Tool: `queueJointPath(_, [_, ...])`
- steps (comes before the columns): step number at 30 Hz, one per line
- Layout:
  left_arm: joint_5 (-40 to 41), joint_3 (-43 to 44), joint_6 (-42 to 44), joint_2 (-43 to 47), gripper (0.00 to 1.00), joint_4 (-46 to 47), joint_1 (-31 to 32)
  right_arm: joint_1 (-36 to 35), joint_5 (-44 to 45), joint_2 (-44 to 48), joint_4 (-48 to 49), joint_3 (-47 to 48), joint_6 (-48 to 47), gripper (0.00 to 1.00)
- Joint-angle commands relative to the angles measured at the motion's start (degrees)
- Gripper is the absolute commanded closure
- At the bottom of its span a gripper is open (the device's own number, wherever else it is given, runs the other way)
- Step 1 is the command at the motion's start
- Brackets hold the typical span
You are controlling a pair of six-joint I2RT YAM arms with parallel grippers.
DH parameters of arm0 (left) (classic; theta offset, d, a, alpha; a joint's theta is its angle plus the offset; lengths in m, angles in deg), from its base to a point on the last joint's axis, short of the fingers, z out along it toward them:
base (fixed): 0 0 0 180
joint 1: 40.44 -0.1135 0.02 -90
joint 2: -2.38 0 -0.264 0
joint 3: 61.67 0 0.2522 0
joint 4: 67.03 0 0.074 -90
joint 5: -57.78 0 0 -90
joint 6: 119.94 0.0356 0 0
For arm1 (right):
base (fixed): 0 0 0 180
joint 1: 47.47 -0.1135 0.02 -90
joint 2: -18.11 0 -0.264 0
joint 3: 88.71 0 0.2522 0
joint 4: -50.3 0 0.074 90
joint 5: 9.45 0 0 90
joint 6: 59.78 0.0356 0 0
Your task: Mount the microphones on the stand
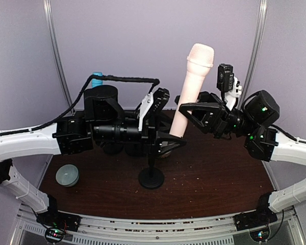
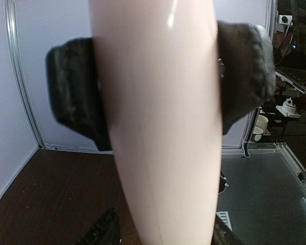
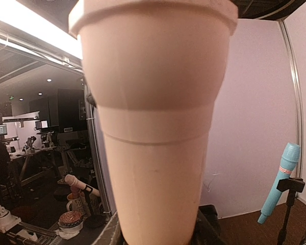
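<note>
L hand (image 1: 168, 143) closing + R hand (image 1: 195, 112) clenched on cream-pink mic (image 1: 195, 71) — tilted.

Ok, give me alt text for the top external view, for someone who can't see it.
A pale cream-pink stick microphone stands tilted over a dark wooden table, with the right hand at its middle and the left hand by its lower end. A black round-based stand sits below; a small grey-green round bowl lies at the left.
</note>
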Motion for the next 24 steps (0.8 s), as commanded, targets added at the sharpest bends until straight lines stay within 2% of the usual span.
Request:
queueJointPath(1, [-0.3,3.6,0.5,-1.2,0.46,1.0,0.1,-0.1,-0.1,0.5,4.1,-1.3,1.4,0.78])
queueJointPath(6, [-0.9,6.0,-0.1,-3.0,0.53,-1.4,0.2,-0.1,0.2,0.3,4.0,-1.6,1.3,0.78])
queueJointPath(10, [-1.4,7.3,-0.4,-4.0,0.72,-3.0,0.3,-0.1,1.2,0.3,3.2,-2.0,0.4,0.78])
queueJointPath(12, [-1.2,7.1,-0.5,-3.7,0.80,-3.2,0.4,-0.1,2.1,0.6,1.9,-2.3,-0.4,0.74])
queueJointPath(14, [0.0,6.6,-0.6,-2.9,0.86,-3.3,0.4,-0.1,4.7,1.7,-1.5,-2.4,-2.0,0.59])
queueJointPath(16, [2.1,6.1,-0.8,-1.3,0.92,-4.0,0.3,-0.1,6.7,3.4,-5.9,-2.4,-3.6,0.40])
queueJointPath(17, [3.3,6.1,-1.0,-0.3,0.98,-5.0,0.1,-0.1,7.9,4.5,-9.5,-2.0,-4.8,0.33])
queueJointPath(19, [5.1,6.5,-1.0,2.0,1.00,-7.5,-0.4,-0.1,10.5,6.8,-16.3,-1.5,-7.5,0.21])
queueJointPath(21, [6.8,6.2,-0.5,4.4,1.00,-9.9,-1.1,0.1,14.4,9.3,-22.0,-2.3,-10.1,0.02])
queueJointPath(24, [7.8,5.0,0.0,7.9,1.00,-13.2,-2.9,0.9,20.0,12.0,-25.3,-5.9,-12.6,0.00])
